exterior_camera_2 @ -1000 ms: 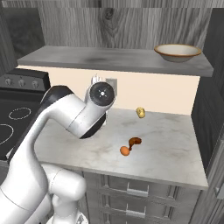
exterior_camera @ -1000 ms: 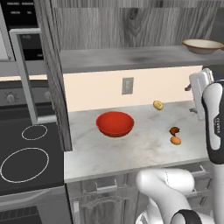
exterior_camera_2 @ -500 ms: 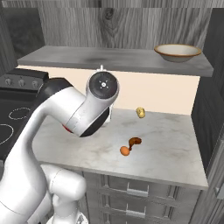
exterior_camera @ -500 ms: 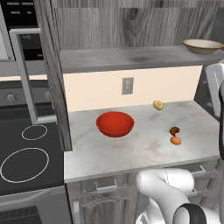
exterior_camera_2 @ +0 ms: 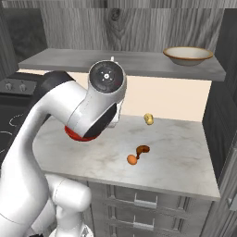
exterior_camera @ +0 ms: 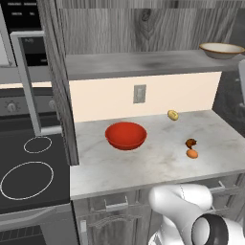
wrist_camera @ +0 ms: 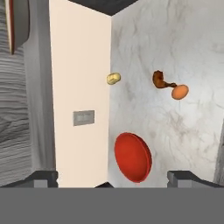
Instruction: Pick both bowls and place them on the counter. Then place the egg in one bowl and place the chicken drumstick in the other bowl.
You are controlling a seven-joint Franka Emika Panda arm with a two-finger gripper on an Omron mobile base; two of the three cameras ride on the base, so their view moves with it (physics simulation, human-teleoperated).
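One red bowl [exterior_camera: 126,135] sat on the counter [exterior_camera: 158,162]; the beige bowl [exterior_camera: 221,50] remained on the shelf [exterior_camera: 143,63]. Gripper [wrist_camera: 113,178] fingers stood spread, holding nothing.

Even, soft rendered light fills all three views, neither dim nor harsh. Beneath the shelf [exterior_camera: 143,64] no visible shadow darkens the upper wall. The red bowl [exterior_camera: 126,135] carries a mild gloss. Edges stay sharp, without blur or distortion.
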